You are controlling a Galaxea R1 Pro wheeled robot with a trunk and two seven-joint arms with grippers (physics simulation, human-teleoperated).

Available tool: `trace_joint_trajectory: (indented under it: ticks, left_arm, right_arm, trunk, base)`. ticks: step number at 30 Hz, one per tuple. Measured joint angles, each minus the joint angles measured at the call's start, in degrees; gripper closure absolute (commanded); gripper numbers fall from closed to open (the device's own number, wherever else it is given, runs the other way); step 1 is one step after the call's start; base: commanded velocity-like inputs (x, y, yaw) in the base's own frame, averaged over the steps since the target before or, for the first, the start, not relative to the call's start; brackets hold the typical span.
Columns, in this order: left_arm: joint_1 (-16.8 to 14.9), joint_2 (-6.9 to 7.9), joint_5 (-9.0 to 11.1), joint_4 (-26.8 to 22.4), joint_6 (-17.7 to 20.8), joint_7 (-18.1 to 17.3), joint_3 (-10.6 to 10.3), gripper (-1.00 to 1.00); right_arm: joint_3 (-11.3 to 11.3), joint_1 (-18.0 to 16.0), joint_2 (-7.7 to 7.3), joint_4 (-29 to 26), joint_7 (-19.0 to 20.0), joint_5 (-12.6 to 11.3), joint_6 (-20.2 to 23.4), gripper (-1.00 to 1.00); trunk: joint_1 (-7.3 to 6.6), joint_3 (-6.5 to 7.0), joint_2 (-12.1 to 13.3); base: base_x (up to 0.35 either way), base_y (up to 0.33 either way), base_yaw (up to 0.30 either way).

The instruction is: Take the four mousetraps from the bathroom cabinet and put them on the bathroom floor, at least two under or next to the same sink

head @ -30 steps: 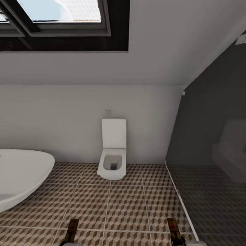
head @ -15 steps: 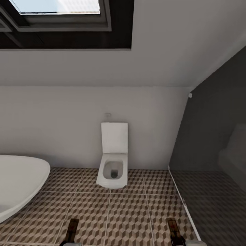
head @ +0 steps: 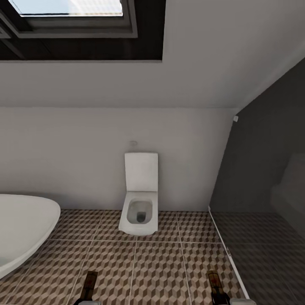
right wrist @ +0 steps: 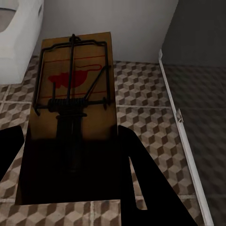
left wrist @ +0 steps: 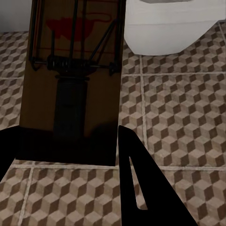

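Each tool grips a mousetrap: left tool (left wrist: 66, 146) holds trap (left wrist: 73, 80), right tool (right wrist: 70, 155) holds trap (right wrist: 70, 113); none yet on the floor (head: 156, 262).

- A mousetrap (left wrist: 73, 70) clamped in the left gripper (left wrist: 70, 155) runs off the wrist picture's edge at its far end, beyond the fingers.
- Black fingers (right wrist: 136, 179) of the right gripper (right wrist: 70, 160) flank the near end of a second mousetrap (right wrist: 70, 108).
- From the head view, both traps (head: 90, 283) (head: 214, 282) are cut off at the frame's bottom.
- Ahead of the left gripper, the toilet (head: 23, 224) is cropped by the frame's top.
- Off to the right gripper's side, a pale shape (head: 290, 190) behind the dark glass partition (head: 258, 169) is too dim to identify.
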Motion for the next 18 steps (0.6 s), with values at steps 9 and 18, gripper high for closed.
trace_joint_trajectory:
  ticks: [9, 18]
  left_arm:
    - [0.0, 0.00, 0.0, 0.0, 0.0, 0.0, 0.0, 1.00]
    - [0.0, 0.00, 0.0, 0.0, 0.0, 0.0, 0.0, 1.00]
  right_arm:
    - [0.0, 0.0, -0.02, 0.0, 0.0, 0.0, 0.0, 1.00]
    - [0.0, 0.0, 0.00, 0.0, 0.0, 0.0, 0.0, 1.00]
  trunk:
    - [0.00, 0.00, 0.0]
    - [0.00, 0.00, 0.0]
  base:
    - [0.000, 0.000, 0.000]
    - [0.000, 0.000, 0.000]
